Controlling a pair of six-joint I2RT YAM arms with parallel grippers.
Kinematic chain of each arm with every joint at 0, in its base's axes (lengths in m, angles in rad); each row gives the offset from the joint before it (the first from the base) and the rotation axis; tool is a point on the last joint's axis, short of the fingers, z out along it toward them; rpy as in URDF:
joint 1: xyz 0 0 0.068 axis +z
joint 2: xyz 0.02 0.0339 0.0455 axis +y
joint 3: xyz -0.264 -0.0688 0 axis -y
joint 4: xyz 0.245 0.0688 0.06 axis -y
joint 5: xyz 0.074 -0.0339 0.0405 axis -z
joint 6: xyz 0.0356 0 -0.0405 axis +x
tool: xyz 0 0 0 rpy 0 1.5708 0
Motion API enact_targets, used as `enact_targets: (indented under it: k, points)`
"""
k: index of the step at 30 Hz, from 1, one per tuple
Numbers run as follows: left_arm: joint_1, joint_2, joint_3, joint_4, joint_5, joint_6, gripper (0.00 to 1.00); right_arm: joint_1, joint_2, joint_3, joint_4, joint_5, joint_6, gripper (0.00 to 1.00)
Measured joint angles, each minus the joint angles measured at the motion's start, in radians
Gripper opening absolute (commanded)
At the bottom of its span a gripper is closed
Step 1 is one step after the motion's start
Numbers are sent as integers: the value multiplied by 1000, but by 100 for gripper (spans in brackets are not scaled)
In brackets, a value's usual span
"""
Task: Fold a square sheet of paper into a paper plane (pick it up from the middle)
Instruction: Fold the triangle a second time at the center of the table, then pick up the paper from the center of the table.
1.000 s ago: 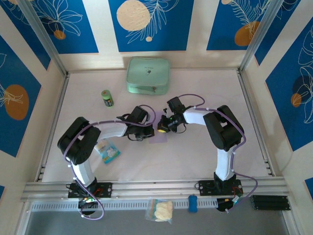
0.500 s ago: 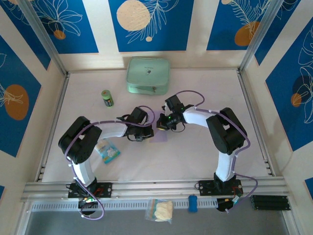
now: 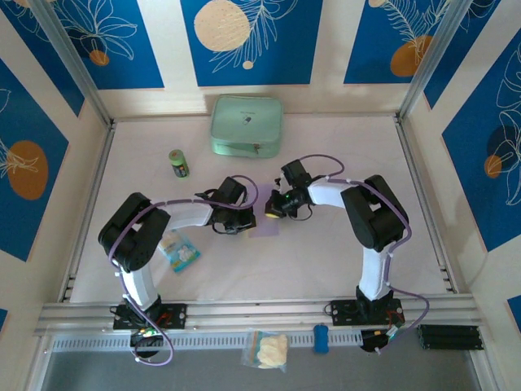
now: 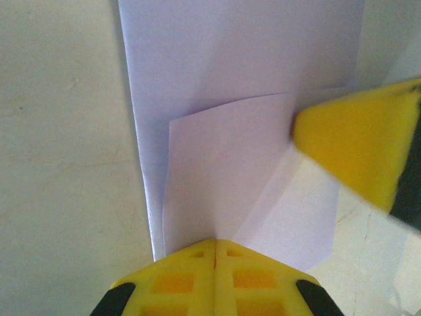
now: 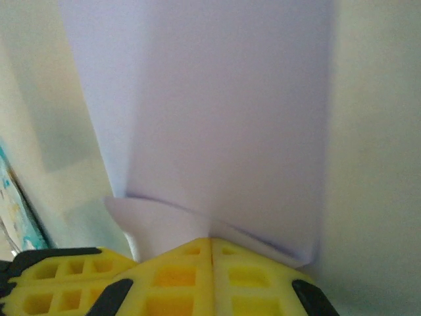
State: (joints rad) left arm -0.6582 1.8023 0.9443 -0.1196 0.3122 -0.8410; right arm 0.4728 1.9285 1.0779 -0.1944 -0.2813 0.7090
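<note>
The lavender square sheet of paper (image 3: 265, 227) lies partly folded on the table between both grippers. In the left wrist view the sheet (image 4: 230, 79) has a flap (image 4: 223, 184) folded over it, with a crease running from my left gripper (image 4: 215, 241). That gripper is shut, its tips resting on the paper's near edge. The right gripper's yellow finger (image 4: 355, 148) touches the flap from the right. In the right wrist view my right gripper (image 5: 212, 241) is shut, tips pressing on a folded corner (image 5: 164, 227) of the sheet (image 5: 217, 99). From above, the left gripper (image 3: 245, 220) and right gripper (image 3: 273, 209) are close together.
A mint-green pouch (image 3: 247, 125) lies at the back. Behind the left arm stands a green can (image 3: 178, 164). A blue-and-white snack packet (image 3: 180, 250) lies by the left arm. On the front rail sit a clear bag (image 3: 267, 350) and a blue item (image 3: 321, 338).
The right gripper has shifted slightly over the paper, back and then a little to the right. The left arm has stayed almost still. Both grippers stay shut.
</note>
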Motion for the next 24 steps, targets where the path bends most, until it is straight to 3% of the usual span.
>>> enact_targets:
  k: [8, 9, 15, 19, 24]
  points:
    - [0, 0, 13, -19, 2, -6, 0, -159, -8, 35, -18, 63, -21, 1]
    - [0, 0, 21, -35, 2, -6, 4, -162, -18, 35, -29, 71, -21, 3]
    - [1, -3, 120, -99, 12, -8, 31, -108, -140, -7, -62, 76, 55, 33]
    - [17, -18, 154, -94, -8, -8, 29, -65, -196, -68, -61, 74, 165, 43]
    - [43, -2, 163, -81, -11, -21, 21, -21, -196, -95, -64, 75, 270, 43]
